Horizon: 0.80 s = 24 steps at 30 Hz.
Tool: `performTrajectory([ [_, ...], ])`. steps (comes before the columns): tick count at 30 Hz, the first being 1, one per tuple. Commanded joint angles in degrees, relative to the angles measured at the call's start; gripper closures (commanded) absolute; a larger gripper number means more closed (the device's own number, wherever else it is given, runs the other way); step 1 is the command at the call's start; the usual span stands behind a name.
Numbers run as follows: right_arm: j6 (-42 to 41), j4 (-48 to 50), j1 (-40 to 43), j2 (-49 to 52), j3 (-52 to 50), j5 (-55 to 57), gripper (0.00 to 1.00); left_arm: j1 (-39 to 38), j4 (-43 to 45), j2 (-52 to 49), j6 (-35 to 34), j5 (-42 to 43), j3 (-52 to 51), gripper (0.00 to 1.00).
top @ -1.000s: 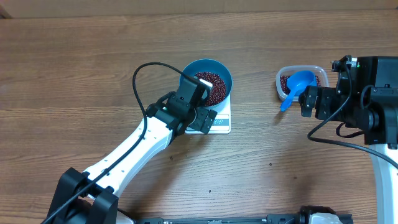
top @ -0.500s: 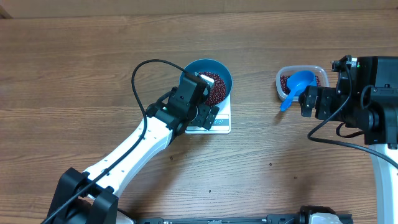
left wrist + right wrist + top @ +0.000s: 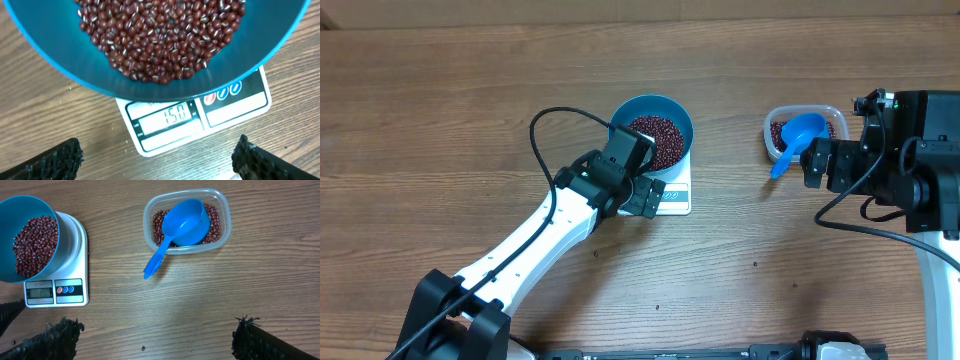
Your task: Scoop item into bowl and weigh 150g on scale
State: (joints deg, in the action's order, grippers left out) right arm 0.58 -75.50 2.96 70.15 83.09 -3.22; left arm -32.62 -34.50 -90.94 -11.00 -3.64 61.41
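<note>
The wooden bench (image 3: pixel 470 120) carries everything. The left claw (image 3: pixel 645 193) hangs above the display edge of the scale, jaws spread wide and gripping nothing; in its wrist view the left claw (image 3: pixel 155 162) has both fingertips apart at the bottom corners. The right claw (image 3: pixel 817 163) hangs high above the bench, well clear of the tub and the scoop, jaws likewise wide and empty, as its wrist view shows (image 3: pixel 155 337). The blue bowl (image 3: pixel 645 103) stands on the white scale (image 3: pixel 677 198), overhanging the platform, and its bottom is covered by a heap of red-brown beans (image 3: pixel 660 140). The scale's display (image 3: pixel 172 116) reads 150. Well apart to the right, the clear tub (image 3: pixel 772 130) holds a thin layer of beans (image 3: pixel 160 222) and the blue scoop (image 3: pixel 185 217), whose handle pokes out over the rim. A few dark specks (image 3: pixel 754 264) lie loose on the bench
</note>
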Motion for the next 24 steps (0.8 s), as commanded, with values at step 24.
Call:
performTrajectory([
  [24,-0.33,0.35,-0.07,0.17,-0.15,-0.55,0.0,-0.02,4.7,4.94,3.45,0.48,-0.31,0.01],
])
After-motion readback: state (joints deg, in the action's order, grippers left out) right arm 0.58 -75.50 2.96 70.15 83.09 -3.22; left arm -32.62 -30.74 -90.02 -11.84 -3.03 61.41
